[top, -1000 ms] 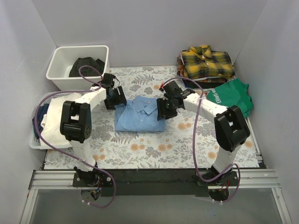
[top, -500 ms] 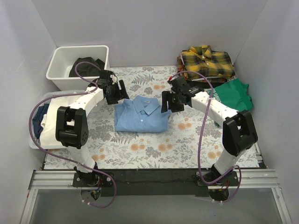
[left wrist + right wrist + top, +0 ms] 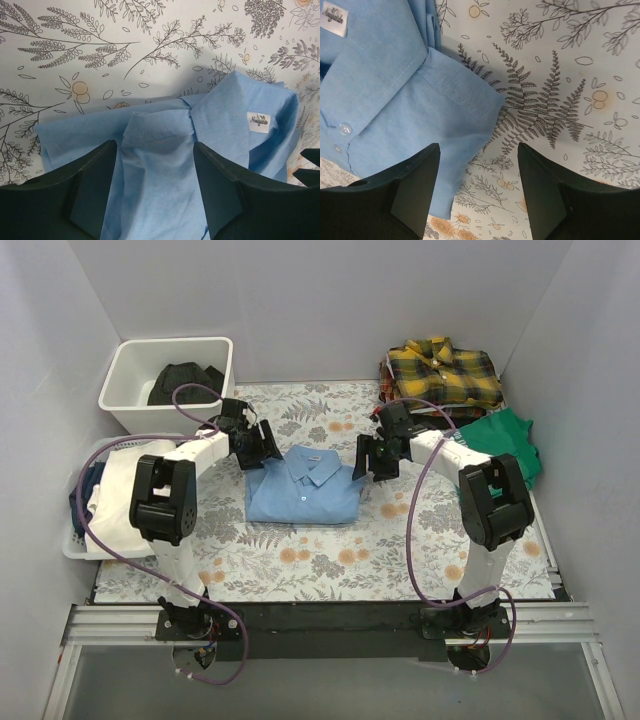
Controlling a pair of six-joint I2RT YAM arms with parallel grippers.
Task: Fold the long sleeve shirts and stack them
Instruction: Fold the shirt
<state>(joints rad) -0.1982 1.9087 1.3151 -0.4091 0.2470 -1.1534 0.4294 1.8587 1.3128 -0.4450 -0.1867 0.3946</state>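
Observation:
A light blue long sleeve shirt (image 3: 303,487) lies folded into a rectangle on the floral mat, collar toward the back. My left gripper (image 3: 262,445) hovers open over its back left corner; in the left wrist view the blue cloth (image 3: 160,165) lies below the gap between the fingers, not pinched. My right gripper (image 3: 366,458) stands open at the shirt's back right edge; the right wrist view shows the folded edge (image 3: 445,110) under the left finger and bare mat under the other. A yellow-and-black plaid shirt (image 3: 441,371) sits folded on a pile at the back right.
A green T-shirt (image 3: 497,443) lies at the right, beside the plaid pile. A white bin (image 3: 128,365) at the back left holds a black garment (image 3: 183,382). A basket (image 3: 78,537) with white and blue clothes stands at the left edge. Grey walls close in three sides.
Both grippers have shifted a little near the blue shirt's back corners. The shirt has not moved.

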